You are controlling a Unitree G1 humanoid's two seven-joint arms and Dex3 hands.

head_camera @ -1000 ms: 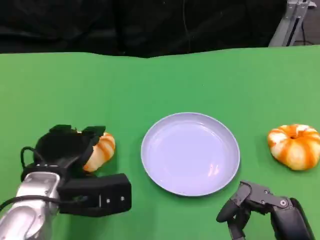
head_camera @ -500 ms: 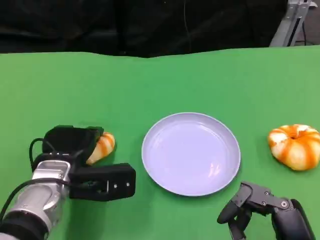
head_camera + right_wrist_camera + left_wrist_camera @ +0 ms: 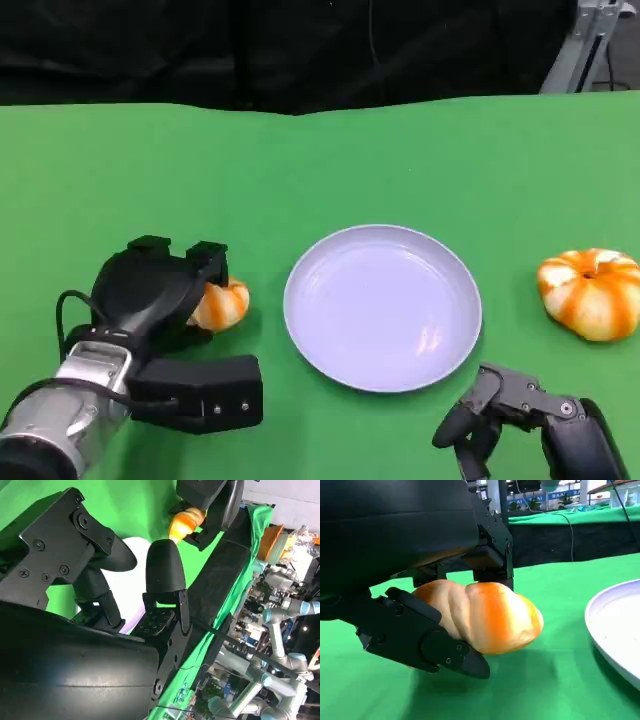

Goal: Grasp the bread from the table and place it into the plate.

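An orange-and-cream striped bread [image 3: 222, 304] is gripped by my left hand [image 3: 160, 290], just left of the plate. In the left wrist view the bread [image 3: 485, 615] sits between the black fingers [image 3: 420, 637], and it still rests on the cloth. The pale lilac plate [image 3: 300, 300] lies in the middle of the green table with nothing on it; its rim [image 3: 600, 605] shows close to the bread. My right hand [image 3: 520, 420] rests near the front edge, right of the plate, holding nothing, its fingers [image 3: 162, 575] apart.
A round orange-and-white bun [image 3: 590, 293] lies at the far right of the table. The green cloth ends at a dark backdrop behind. A metal stand [image 3: 585, 40] rises at the back right corner.
My left hand has closed around the bread and shifted it a little to the right, toward the plate. The right hand has stayed in place.
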